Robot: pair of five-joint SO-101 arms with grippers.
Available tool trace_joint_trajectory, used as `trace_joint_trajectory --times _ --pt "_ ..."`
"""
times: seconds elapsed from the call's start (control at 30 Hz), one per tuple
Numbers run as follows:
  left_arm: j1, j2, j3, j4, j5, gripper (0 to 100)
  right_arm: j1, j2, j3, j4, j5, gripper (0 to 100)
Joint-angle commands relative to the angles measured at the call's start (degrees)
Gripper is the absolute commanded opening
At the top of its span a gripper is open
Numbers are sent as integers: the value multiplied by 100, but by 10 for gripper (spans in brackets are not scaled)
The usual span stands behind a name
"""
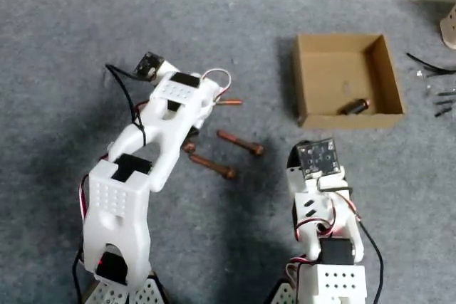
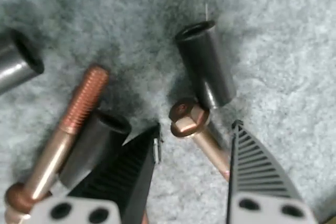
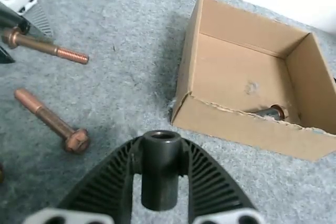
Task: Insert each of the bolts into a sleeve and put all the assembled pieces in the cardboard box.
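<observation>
From where I stand I count at least three loose bolts (image 1: 240, 142) (image 1: 211, 166) (image 1: 229, 102), four bare sleeves (image 2: 206, 64) (image 2: 92, 145) (image 2: 16, 64) (image 3: 160, 169), one box (image 1: 308, 76) holding one assembled piece (image 1: 353, 107), and two arms (image 1: 142, 154) (image 1: 324, 204).

Illumination is diffuse and even. The left arm (image 1: 117, 204) casts a soft, broad shadow on the grey carpet (image 1: 50, 140), on the side away from the cardboard box (image 1: 335, 72). Dark shadow pools beside the sleeve (image 2: 206, 61). The bolt (image 2: 79, 108) shows a mild sheen.
</observation>
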Motion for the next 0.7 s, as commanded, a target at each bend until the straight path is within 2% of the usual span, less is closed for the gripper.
trace_joint_trajectory --times 0.0,0.3,0.67 --pt "40 31 -198 -70 -62 204 84 -92 673 -4 79 3" --pt "48 48 -242 237 -70 204 84 -92 673 -4 79 3" --pt "40 66 -251 246 -79 203 84 -92 673 -4 79 3"
